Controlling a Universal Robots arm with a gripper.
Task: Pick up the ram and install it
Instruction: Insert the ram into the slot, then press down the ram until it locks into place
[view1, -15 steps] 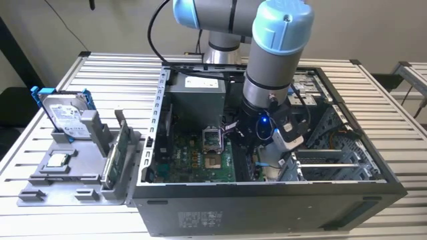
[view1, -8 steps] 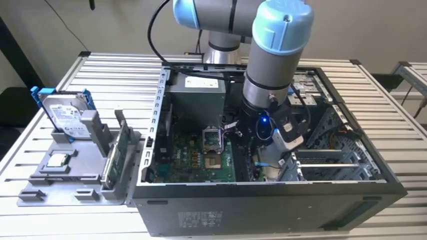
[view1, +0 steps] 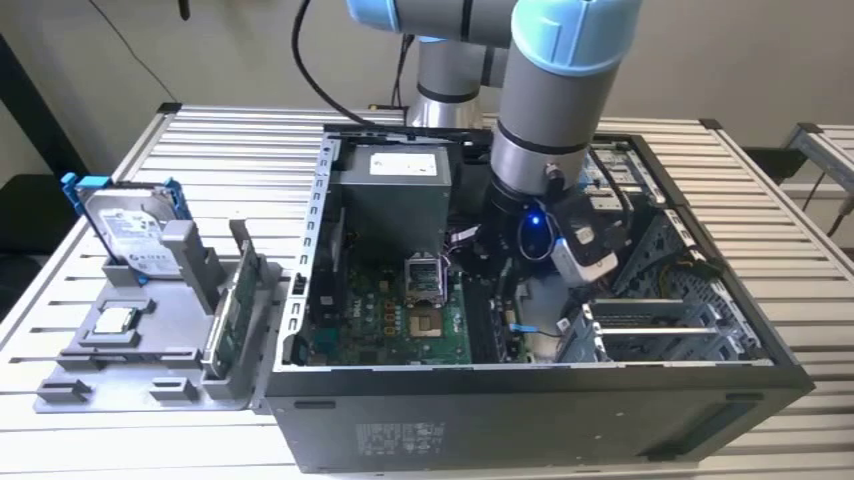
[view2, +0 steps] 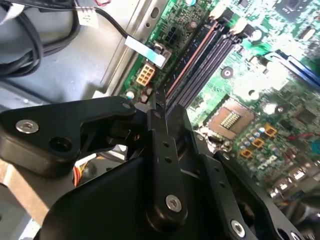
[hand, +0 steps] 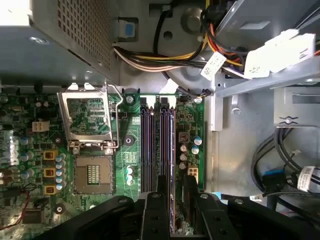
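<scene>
My gripper (view1: 537, 335) reaches down inside the open computer case (view1: 534, 410), over the memory slots (hand: 148, 150) at the edge of the green motherboard (hand: 130, 150). The ram (hand: 171, 150) is a thin dark stick seen edge-on. It stands in line with one of the slots. The gripper (hand: 172, 195) is part open at its near end. In the second wrist view the ram (view2: 192, 60) shows as a narrow brownish line running away from the gripper (view2: 156, 107). How deep it sits in the slot I cannot tell.
An open processor socket (hand: 92, 172) lies beside the slots. Cable bundles (hand: 280, 155) and a drive cage (view1: 667, 320) crowd the case. The power supply (view1: 390, 190) stands at the back. On the exterior view's left, a grey holder (view1: 147, 350) carries a hard drive (view1: 134, 235), a processor chip (view1: 118, 320) and a green card (view1: 234, 310).
</scene>
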